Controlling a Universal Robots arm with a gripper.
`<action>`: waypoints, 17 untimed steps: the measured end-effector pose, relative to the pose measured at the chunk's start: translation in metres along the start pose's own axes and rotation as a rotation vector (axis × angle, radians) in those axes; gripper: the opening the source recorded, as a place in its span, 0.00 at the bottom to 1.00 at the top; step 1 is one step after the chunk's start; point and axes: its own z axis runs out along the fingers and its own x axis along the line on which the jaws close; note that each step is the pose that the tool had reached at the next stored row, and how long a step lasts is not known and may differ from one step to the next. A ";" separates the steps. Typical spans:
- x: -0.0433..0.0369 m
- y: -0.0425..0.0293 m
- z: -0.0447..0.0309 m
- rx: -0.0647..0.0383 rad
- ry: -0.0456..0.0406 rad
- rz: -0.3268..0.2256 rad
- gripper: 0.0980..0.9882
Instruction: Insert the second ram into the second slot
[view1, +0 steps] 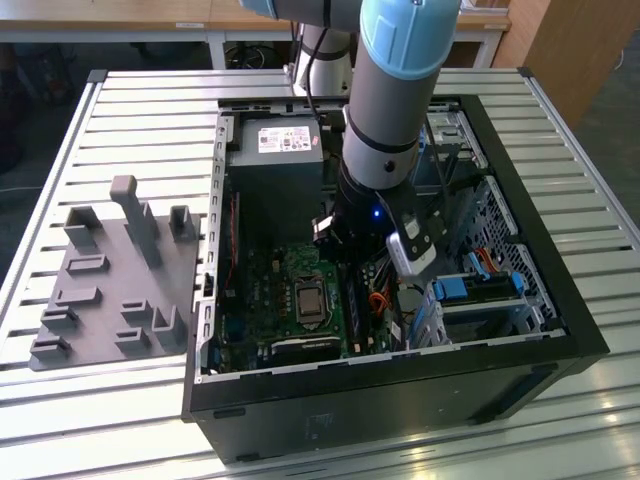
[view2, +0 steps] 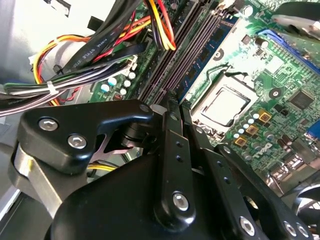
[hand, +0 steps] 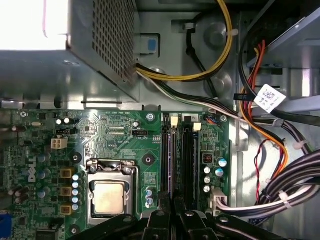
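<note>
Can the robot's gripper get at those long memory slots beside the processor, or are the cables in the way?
Probably yes. The gripper is already right at the memory slots, and the cable bundle lies off to one side, not across them.

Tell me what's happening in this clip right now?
A single robot arm is reaching down into an open desktop computer case lying on a slatted table. Its gripper sits low over the motherboard, right at the memory slots beside the CPU socket. In the second wrist view the fingers look pressed together over the slots, where a dark-blue RAM stick stands seated in one slot.
</note>
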 end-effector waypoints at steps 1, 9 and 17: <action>0.0000 0.0000 0.0009 0.000 0.0000 0.000 0.04; -0.0016 -0.0001 0.0050 0.000 0.0009 0.000 0.04; -0.0022 -0.0003 0.0093 0.000 0.0026 0.000 0.04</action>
